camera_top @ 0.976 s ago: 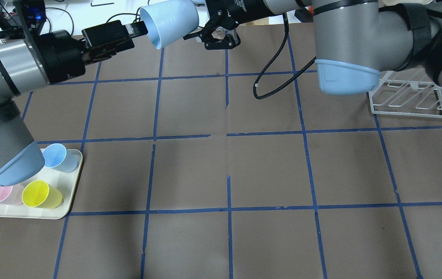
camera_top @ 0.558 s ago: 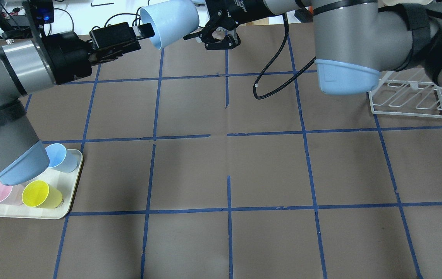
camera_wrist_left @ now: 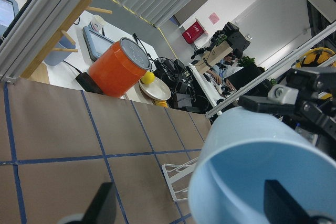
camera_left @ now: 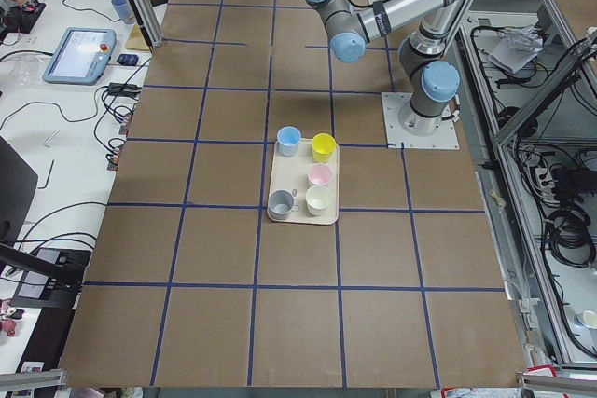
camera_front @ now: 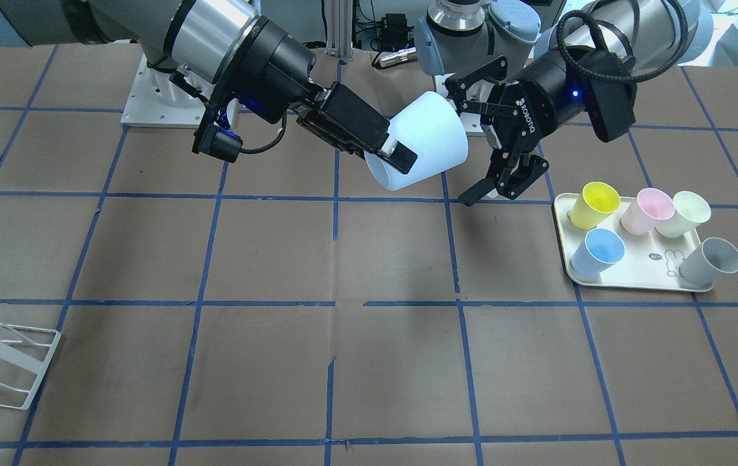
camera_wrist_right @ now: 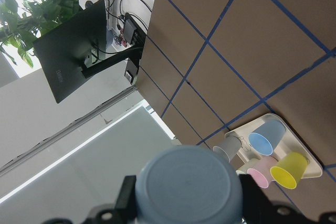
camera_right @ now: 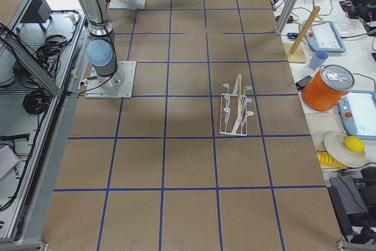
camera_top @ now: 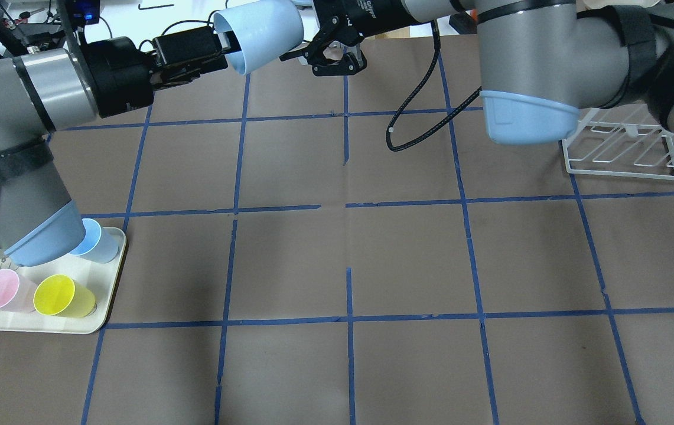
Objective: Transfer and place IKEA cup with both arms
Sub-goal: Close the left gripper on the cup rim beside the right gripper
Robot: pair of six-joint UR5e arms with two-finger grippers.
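The light-blue IKEA cup (camera_front: 430,139) hangs on its side high over the table's far part; in the overhead view (camera_top: 263,32) its mouth faces my left arm. My right gripper (camera_front: 401,155) is shut on the cup's base end, and its wrist view shows the round base (camera_wrist_right: 186,182) between the fingers. My left gripper (camera_front: 458,140) is open at the cup's rim. In the left wrist view one fingertip (camera_wrist_left: 278,205) stands in front of the cup's mouth (camera_wrist_left: 252,177) and the other beside it. A second blue cup (camera_front: 598,249) stands on the tray.
A cream tray (camera_front: 640,279) at my left holds yellow (camera_front: 592,200), pink, pale-green and grey (camera_front: 711,262) cups. My left elbow (camera_top: 47,242) hangs clear of that tray. A white wire rack (camera_top: 620,153) stands at the far right.
My left arm has moved right and away, bringing its open fingers further onto the cup's rim. The cup and my right gripper have stayed still.
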